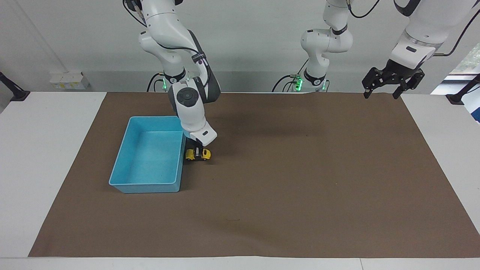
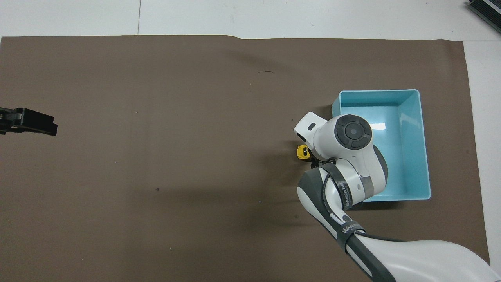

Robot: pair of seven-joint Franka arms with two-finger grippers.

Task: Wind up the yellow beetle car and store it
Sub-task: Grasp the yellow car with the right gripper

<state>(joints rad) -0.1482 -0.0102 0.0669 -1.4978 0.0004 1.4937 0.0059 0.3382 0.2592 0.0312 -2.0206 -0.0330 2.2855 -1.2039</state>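
Yellow beetle car (image 1: 198, 154) (tiny, rounded, black-wheeled) beside blue bin (image 1: 123, 164)

yellow beetle car (image 2: 301, 152) seemingly half hidden

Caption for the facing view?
Right end effector shut on yellow beetle car beside blue bin; left arm waits.

One yellow beetle car (image 1: 198, 154) sits on the worktop (image 1: 45, 157), and one blue bin (image 1: 129, 150), which looks empty. One brown mat (image 1: 300, 187) covers the surface. Two arms are present, each with one pincer: the right pincer (image 1: 197, 153) and the left pincer (image 1: 387, 90).
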